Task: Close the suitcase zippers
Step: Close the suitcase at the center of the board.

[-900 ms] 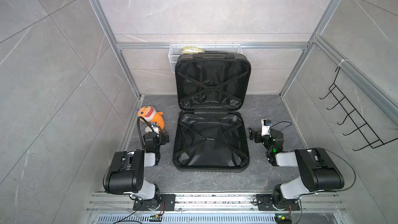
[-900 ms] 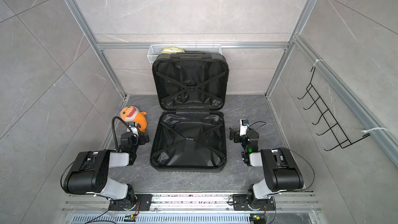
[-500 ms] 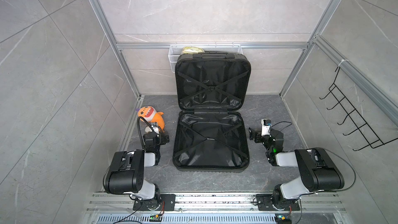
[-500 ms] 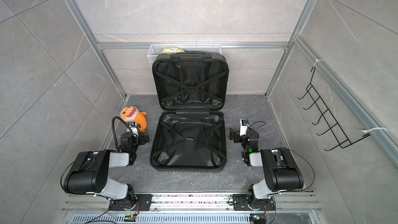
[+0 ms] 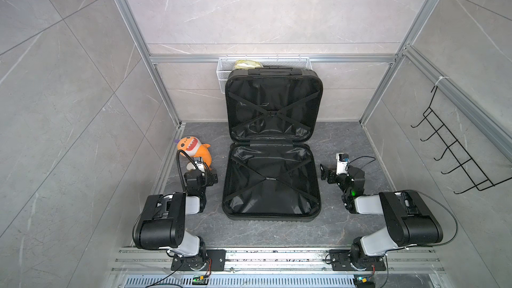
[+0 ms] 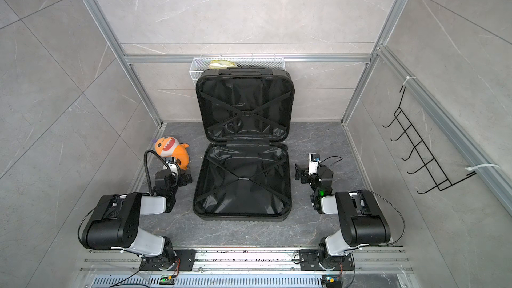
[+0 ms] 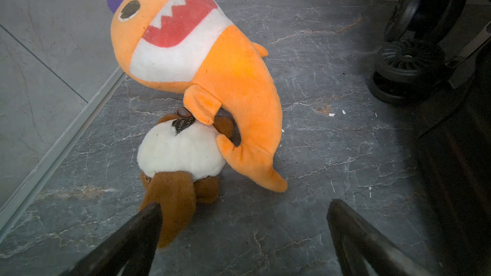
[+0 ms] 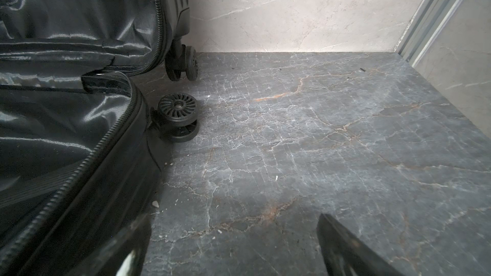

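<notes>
Small black hard-shell suitcase (image 5: 272, 148) lies wide open at the centre of the dark grey marbled worktop (image 5: 277, 234). One half lies flat, its front rim toward the near edge. The other half stands upright at the back edge, against the wall. Both top views show black fabric lining with X straps in each half. The black zipper track (image 8: 87, 159) runs undone along the rim of the flat half and also up the rim of the standing half. The two rims are well apart and no pull tab can be made out. Black spinner wheels (image 8: 177, 107) show at the hinge-side corner, one lying on its side, one upright behind it. Left end effector (image 7: 244, 205) is low over the worktop near the left edge, fingers spread wide with nothing between them. One fingertip (image 7: 152, 209) is in front of the brown limb of a brown-and-white plush toy (image 7: 180, 150); contact cannot be told. An orange plush shark (image 7: 212, 57) with a red mouth lies just beyond, partly over that toy. Right end effector (image 8: 233, 217) is beside the suitcase's right side, fingers likewise spread and empty over bare worktop. A white wire basket (image 5: 221, 78) hangs on the back wall, and a black wire hook rack (image 5: 454, 159) on the right wall.
</notes>
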Robot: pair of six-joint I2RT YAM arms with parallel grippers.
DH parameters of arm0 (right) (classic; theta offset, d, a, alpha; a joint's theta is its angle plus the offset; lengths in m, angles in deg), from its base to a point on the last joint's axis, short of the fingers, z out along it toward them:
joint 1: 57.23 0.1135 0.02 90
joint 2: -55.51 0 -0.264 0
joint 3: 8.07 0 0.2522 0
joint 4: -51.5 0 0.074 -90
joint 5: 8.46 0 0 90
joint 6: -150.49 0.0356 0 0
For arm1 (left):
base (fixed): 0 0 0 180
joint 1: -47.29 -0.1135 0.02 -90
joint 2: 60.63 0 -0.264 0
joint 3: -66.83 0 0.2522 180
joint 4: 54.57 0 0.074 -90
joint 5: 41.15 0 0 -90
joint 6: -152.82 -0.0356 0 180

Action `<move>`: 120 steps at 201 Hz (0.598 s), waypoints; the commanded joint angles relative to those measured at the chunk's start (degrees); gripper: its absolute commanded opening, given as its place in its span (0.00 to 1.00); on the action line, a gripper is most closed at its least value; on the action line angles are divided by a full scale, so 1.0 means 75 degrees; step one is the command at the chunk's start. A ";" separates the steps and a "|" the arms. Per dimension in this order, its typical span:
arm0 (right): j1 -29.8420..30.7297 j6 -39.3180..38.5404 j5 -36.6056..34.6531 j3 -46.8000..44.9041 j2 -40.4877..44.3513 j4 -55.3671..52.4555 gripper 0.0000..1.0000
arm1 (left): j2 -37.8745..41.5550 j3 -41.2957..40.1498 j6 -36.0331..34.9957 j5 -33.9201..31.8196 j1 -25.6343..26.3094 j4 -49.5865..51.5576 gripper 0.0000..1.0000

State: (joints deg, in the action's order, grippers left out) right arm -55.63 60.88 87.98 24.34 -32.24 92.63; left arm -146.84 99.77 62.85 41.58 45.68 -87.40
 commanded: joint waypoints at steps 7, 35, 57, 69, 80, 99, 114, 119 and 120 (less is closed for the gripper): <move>0.0044 0.0304 -0.1048 0.0007 0.0593 -0.0381 1.00 | 0.0630 0.0296 0.0231 -0.0376 -0.0002 0.0416 1.00; 0.0035 0.0489 -0.1624 0.0188 0.1431 -0.1420 1.00 | 0.1985 0.0731 0.0999 -0.1535 0.0011 0.2430 1.00; 0.0050 0.1081 -0.1921 0.1075 0.2061 -0.3392 1.00 | 0.3019 0.1475 0.2016 -0.1507 0.0001 0.4532 1.00; 0.0034 0.1407 -0.1673 0.1833 0.2252 -0.4575 1.00 | 0.3358 0.1906 0.2544 -0.1120 0.0011 0.5575 1.00; 0.0036 0.1486 -0.1087 0.2617 0.2277 -0.5472 1.00 | 0.3549 0.2291 0.2953 -0.0715 0.0010 0.6496 1.00; 0.0043 0.1500 -0.0342 0.3850 0.2215 -0.6495 1.00 | 0.3687 0.2905 0.3265 0.0238 0.0028 0.7785 1.00; 0.0043 0.1490 0.0076 0.4761 0.2091 -0.6978 1.00 | 0.3723 0.3298 0.3509 0.0756 0.0098 0.8761 1.00; 0.0044 0.1484 0.0247 0.5070 0.2037 -0.7138 1.00 | 0.3724 0.3364 0.3554 0.0994 0.0109 0.8987 1.00; 0.0044 0.1484 0.0280 0.5129 0.2017 -0.7170 1.00 | 0.3725 0.3368 0.3556 0.1063 0.0115 0.9029 1.00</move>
State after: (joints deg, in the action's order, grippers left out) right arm -55.52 70.21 83.13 54.48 -17.00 51.23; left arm -119.37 121.71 83.64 40.09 45.86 -37.83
